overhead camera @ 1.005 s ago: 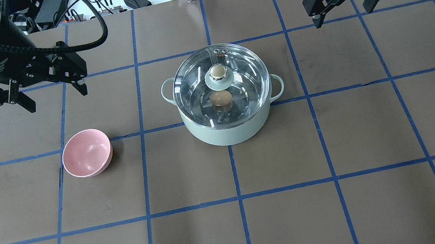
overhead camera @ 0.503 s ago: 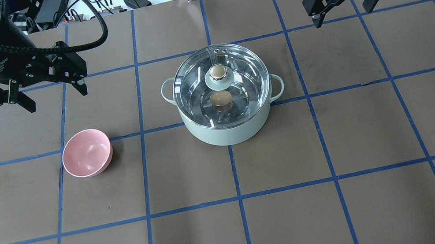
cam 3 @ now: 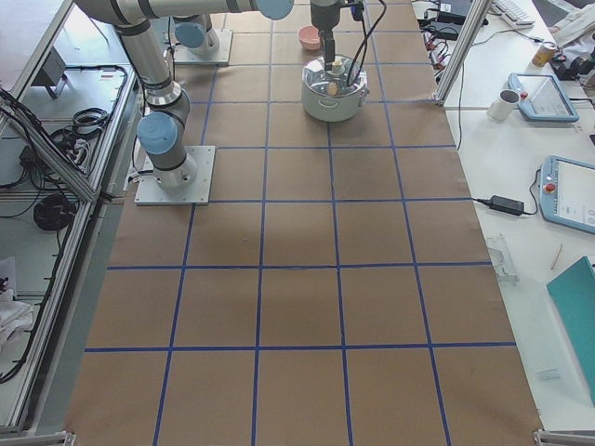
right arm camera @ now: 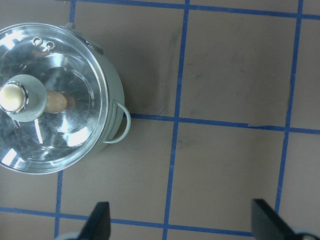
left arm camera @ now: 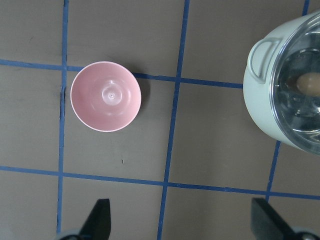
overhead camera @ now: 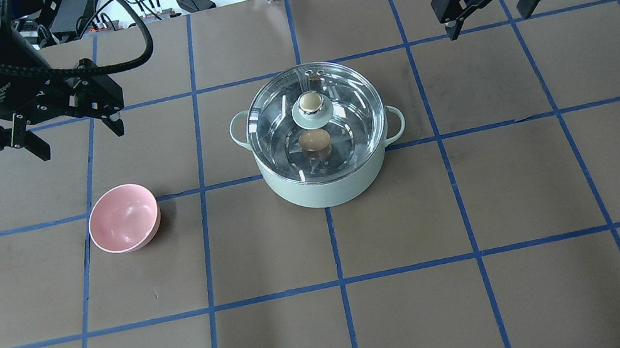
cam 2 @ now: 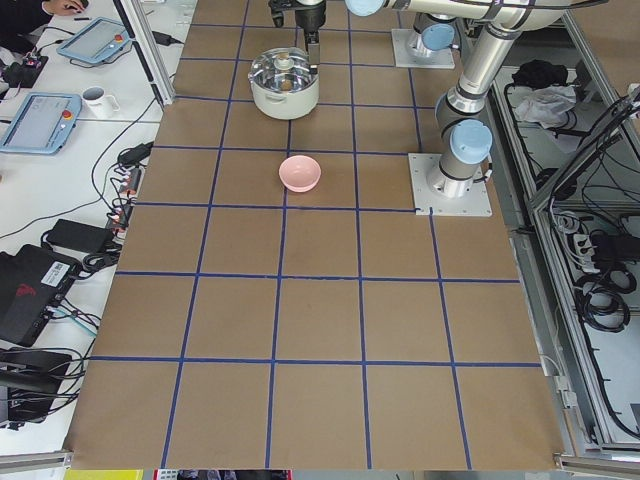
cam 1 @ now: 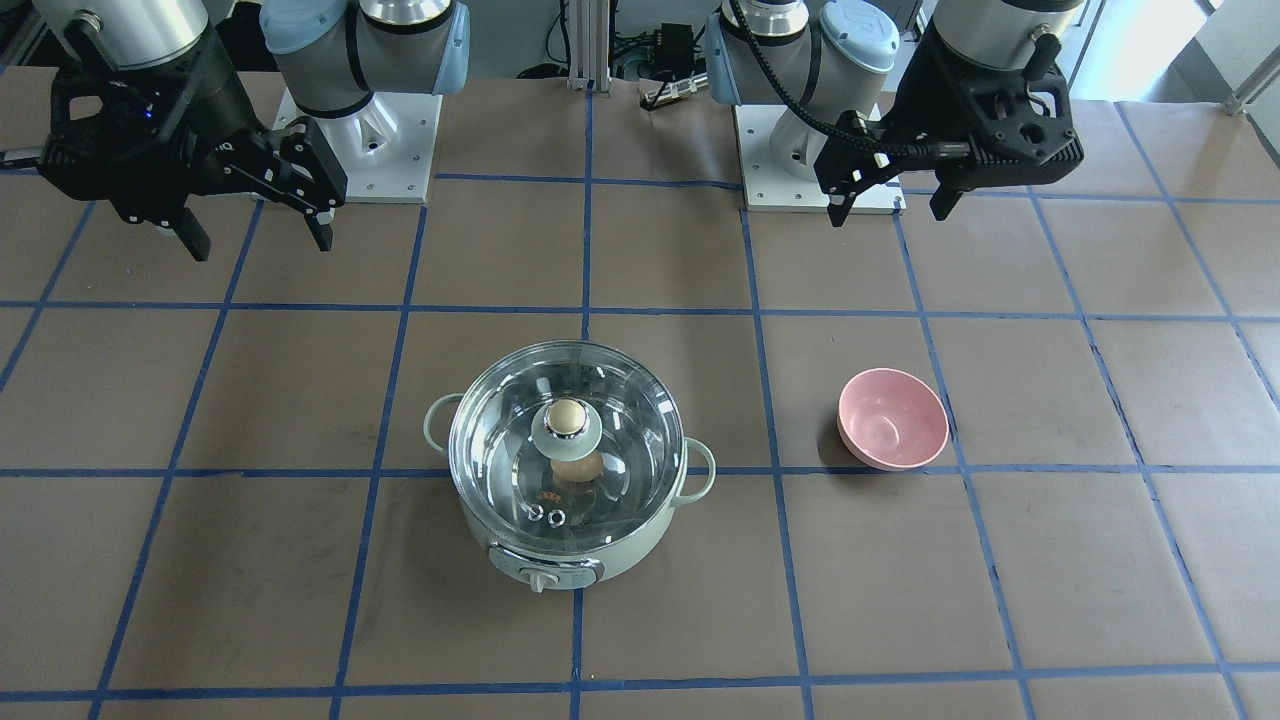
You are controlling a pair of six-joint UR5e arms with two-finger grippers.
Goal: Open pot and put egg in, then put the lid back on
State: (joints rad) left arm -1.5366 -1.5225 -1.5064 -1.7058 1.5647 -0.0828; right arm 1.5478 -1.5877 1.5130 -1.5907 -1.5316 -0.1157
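The mint-green pot (overhead camera: 322, 188) stands mid-table with the clear glass lid (overhead camera: 350, 112) seated on it, beige knob (overhead camera: 309, 101) on top. The tan egg (overhead camera: 314, 140) lies inside the pot, seen through the glass; it also shows in the front view (cam 1: 577, 470) and the right wrist view (right arm camera: 56, 102). My left gripper (overhead camera: 74, 131) is open and empty, high above the table to the pot's left. My right gripper (overhead camera: 492, 17) is open and empty, high to the pot's right. The pot (cam 1: 560, 565) shows its dial in the front view.
A pink bowl (overhead camera: 123, 218), empty, sits left of the pot under my left gripper; it also shows in the left wrist view (left arm camera: 105, 103). Blue tape lines grid the brown table. Cables and a metal post lie along the far edge.
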